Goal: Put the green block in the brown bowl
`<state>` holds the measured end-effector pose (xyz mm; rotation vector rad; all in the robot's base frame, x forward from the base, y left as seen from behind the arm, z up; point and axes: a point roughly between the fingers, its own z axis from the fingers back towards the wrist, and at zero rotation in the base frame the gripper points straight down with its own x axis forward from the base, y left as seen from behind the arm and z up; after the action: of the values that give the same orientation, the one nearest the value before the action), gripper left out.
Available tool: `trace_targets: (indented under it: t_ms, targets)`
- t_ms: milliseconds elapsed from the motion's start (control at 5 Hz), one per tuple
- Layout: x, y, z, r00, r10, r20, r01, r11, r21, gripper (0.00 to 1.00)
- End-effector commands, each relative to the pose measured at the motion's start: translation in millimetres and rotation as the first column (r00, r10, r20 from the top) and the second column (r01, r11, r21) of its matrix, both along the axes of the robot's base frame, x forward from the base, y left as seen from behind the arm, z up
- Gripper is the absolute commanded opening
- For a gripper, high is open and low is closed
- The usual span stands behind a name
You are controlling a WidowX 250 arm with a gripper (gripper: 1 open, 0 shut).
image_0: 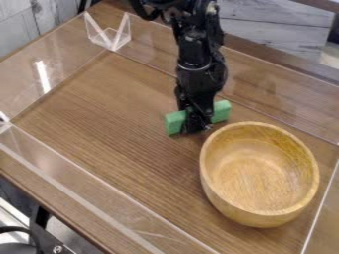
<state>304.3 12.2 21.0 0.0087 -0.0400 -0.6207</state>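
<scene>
The green block (pixel 175 121) lies on the wooden table just up and left of the brown bowl (pixel 209 169). My gripper (pixel 197 117) points straight down over the block's middle. Its dark fingers are pressed in against the block, with green showing on both sides of them. The block still rests on the table and is slightly angled, its right end (pixel 223 105) pointing away. The bowl holds nothing.
A clear plastic stand (pixel 106 32) sits at the back left. Low transparent walls (pixel 40 149) run around the wooden table (pixel 106 119). The bowl stands close to the right edge.
</scene>
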Motion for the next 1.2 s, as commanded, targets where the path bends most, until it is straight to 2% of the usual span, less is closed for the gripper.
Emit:
trace_targets:
  t_ms: [0,600,1000]
  targets:
    - [5.7,1.0,10.9,1.000,0.025,0.018,-0.024,1.000,-0.007,0.00]
    - [-1.5,-0.4,13.8,0.996,0.085,-0.041,-0.086,0.996,-0.032,0.00]
    - [-8.5,-2.6,19.3,0.987,0.131,-0.096,-0.136,0.989,-0.053,0.00]
